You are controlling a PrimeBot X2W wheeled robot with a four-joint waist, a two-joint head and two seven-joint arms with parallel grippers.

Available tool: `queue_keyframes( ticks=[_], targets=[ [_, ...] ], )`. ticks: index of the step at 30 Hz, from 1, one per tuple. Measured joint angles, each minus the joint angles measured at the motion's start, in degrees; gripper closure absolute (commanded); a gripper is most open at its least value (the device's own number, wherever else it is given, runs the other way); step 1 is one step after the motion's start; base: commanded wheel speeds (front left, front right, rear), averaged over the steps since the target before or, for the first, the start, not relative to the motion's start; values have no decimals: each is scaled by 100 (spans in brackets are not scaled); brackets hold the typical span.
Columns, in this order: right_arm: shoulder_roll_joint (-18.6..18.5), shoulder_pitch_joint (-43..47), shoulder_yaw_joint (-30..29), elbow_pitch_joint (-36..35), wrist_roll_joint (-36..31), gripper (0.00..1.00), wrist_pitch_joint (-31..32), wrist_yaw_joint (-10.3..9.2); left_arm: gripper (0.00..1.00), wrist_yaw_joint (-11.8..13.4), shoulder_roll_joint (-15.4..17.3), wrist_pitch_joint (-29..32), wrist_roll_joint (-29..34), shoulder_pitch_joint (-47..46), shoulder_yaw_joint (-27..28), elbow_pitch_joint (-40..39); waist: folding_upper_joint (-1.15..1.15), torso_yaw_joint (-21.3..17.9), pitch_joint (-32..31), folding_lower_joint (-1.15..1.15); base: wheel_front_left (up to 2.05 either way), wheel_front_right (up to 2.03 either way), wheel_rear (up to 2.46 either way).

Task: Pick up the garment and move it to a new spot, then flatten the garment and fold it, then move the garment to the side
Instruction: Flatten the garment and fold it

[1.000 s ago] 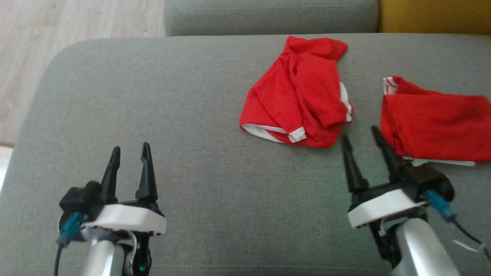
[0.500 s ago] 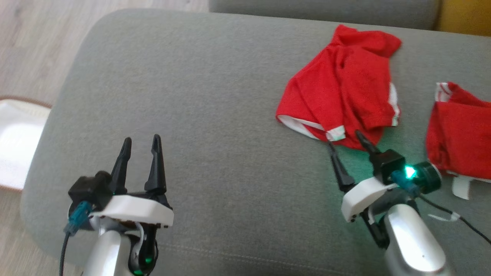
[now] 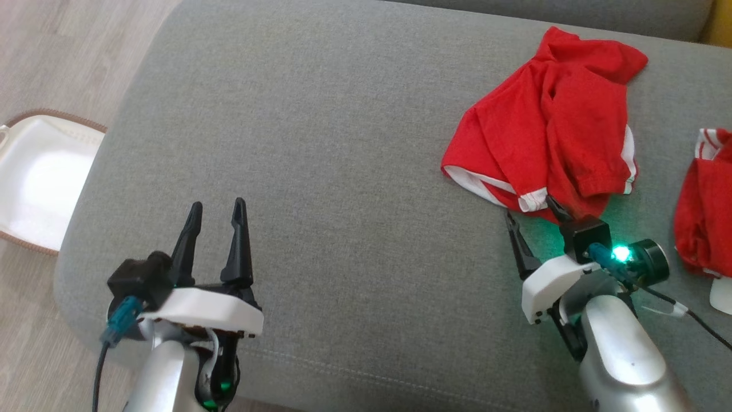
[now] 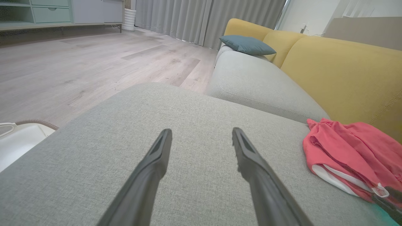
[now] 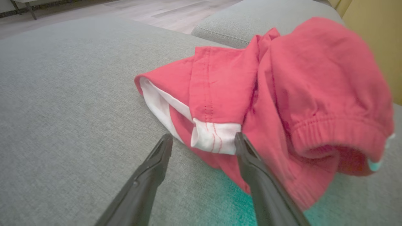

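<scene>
A white basket [image 3: 34, 177] sits on the floor at 9 o'clock in the head view, beside the grey sofa cushion [image 3: 343, 143] where the robot works. At 7 o'clock the left gripper [image 3: 217, 203] hovers over bare upholstery, its jaws spread wide and empty, well apart from any cloth. The red garment [image 3: 549, 131], crumpled and doubled over itself, lies at 2 o'clock on the cushion. The right gripper [image 3: 530, 207] sits at the heap's 6 o'clock edge, jaws wide and holding nothing. In the right wrist view its two dark fingers straddle a white-trimmed cuff [image 5: 216, 138], the right-hand one touching or just over the red cloth. A second red garment [image 3: 703, 200] lies at 3 o'clock, near the right arm.

The pick-up looks about to begin, and the risk is a shallow bite. Closing on the cuff alone would likely lift one thin fold, so the rest trails and drags across the cushion or slips free mid-carry. Driving the fingertips too low could pin fabric into the soft seat. A wide swing toward 3 o'clock might snag the neighbouring garment.
</scene>
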Motion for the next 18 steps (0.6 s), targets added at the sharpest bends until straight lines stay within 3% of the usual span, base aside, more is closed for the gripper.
queue_keyframes(
  ticks=[3,5,18],
  targets=[
    [-1,-77,-69,156,-35,0,-1,0,0,0,0,0,-22,-11,-11,0,0,25,32,0,0,0,0],
    [-1,-124,-88,231,4,100,-33,0,0,0,0,0,-31,-31,-20,1,0,36,46,0,0,0,0],
    [-4,-460,288,281,650,100,-260,0,0,25,0,0,-31,-41,-29,63,0,-34,-291,0,0,0,0]
  ],
)
